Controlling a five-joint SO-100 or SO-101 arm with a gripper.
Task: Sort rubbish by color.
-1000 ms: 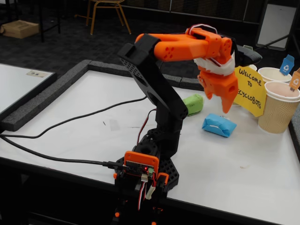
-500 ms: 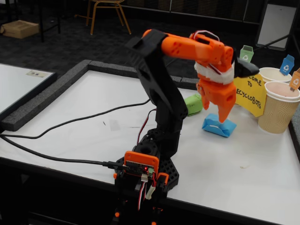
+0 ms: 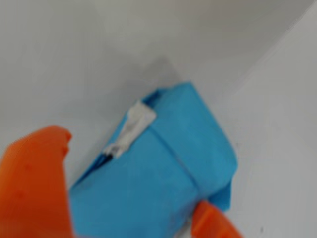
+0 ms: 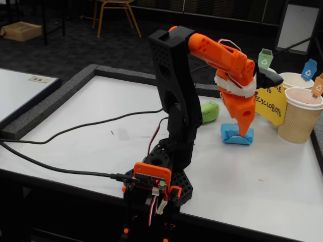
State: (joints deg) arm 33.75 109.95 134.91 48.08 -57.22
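Straddling blue lump (image 3: 163,178) — gripper (image 4: 245,132)

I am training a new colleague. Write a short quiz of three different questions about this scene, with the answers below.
1. True or false: the gripper is lowered onto the blue lump on the white table.
2. Multiple choice: in the fixed view, where is the green lump? A) inside a paper cup; B) on the table, left of the blue lump; C) between the gripper's fingers.
3. Short answer: in the wrist view, what pale thing sits on the blue lump's top face?

Key
1. True; the fingers stand at either side of it.
2. B
3. A small whitish strip, perhaps tape.
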